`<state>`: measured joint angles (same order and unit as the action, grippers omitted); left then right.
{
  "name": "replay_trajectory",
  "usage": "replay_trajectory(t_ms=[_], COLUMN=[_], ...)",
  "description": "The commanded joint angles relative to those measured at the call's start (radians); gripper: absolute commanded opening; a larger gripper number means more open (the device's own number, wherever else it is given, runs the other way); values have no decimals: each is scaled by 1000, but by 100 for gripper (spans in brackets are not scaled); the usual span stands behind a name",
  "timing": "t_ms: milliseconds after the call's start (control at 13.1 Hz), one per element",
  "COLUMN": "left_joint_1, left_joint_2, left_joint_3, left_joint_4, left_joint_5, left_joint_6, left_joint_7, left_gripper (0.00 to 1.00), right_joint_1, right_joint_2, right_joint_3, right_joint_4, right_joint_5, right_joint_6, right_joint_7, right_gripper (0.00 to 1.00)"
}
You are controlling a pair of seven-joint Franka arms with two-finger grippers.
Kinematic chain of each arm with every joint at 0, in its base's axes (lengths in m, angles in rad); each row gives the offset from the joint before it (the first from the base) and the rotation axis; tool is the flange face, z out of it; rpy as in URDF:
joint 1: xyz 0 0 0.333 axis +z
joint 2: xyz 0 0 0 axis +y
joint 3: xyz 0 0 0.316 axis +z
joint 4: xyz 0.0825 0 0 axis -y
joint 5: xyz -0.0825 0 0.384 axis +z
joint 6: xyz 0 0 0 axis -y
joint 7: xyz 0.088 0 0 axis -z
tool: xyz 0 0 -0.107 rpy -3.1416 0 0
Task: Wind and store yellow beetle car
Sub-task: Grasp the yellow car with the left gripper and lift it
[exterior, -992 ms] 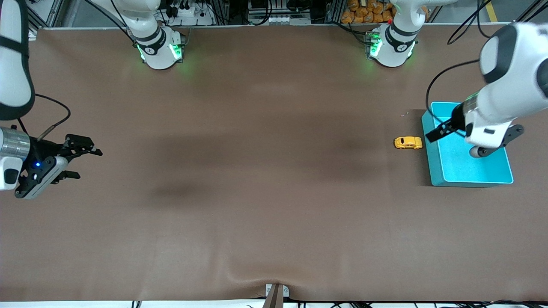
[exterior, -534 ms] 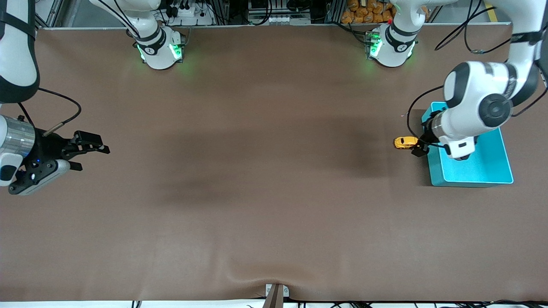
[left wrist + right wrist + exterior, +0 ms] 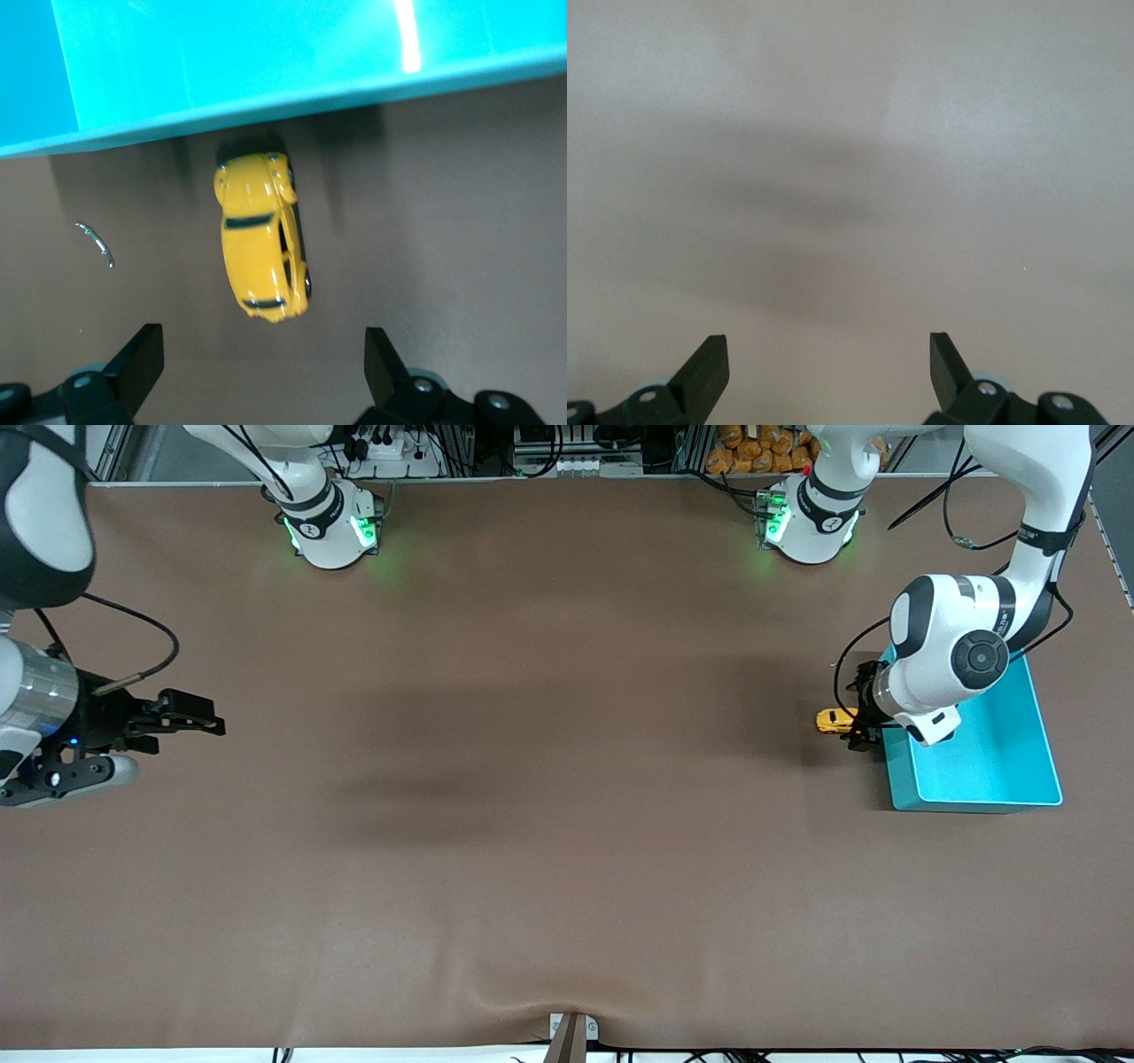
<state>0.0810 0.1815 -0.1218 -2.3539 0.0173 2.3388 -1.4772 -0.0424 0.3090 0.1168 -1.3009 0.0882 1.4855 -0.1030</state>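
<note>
I have the left gripper (image 3: 858,728) hanging right over the yellow beetle car (image 3: 831,720), fingers spread wide with nothing between them; the car sits on the table (image 3: 532,779) just beside the teal bin (image 3: 1019,771), on the side toward the right arm's end. In the left wrist view the car's (image 3: 261,235) long axis points away from the claw, nose toward the bin wall (image 3: 266,97) (so the fingers (image 3: 133,367) straddle its width, as I judge it); the right gripper (image 3: 177,722), also spread and empty, waits at its own end of the table, well apart.

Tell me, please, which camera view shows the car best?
The left wrist view: the car fills mid-frame on the table beside the bin, its roof and windows clear, beyond the open left gripper. The front view shows it small, partly covered by that gripper. The right wrist view shows only table.
</note>
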Motion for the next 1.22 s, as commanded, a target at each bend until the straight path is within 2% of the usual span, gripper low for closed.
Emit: replay_trajectory(t_ms=[0,305,611,687,840,916,1145], left_joint_1=[40,59,59,59,59,59,59], left_joint_2=[7,53,82,98,108,107,101], left_joint_3=[-2,-1,-1,-1,-1,-1,-1], left_joint_4=[-27,-54,-56,-56,-53,-51,-51], left_joint_5=[21,21,21,21,21,19,21], left_joint_6=[60,169,201,215,226,226,226], left_joint_7=[-32,-35,-34,-34,-34,-35,-35], left_gripper=[100,100,100,100,100,88,38], right_joint_1=[18,12,13,10,6,-5,-42], right_joint_2=[-11,-83,-90,-106,-193,-220,-252], right_joint_3=[-5,-9,-11,-12,-12,-12,-11], right_joint_4=[40,38,25,5,-125,-167,-214], right_joint_5=[-35,-61,-70,-71,-79,-79,-77], right_joint_6=[-34,-19,-16,1,94,113,117], right_joint_7=[94,138,152,152,152,152,154], right_gripper=[100,100,100,100,100,100,100])
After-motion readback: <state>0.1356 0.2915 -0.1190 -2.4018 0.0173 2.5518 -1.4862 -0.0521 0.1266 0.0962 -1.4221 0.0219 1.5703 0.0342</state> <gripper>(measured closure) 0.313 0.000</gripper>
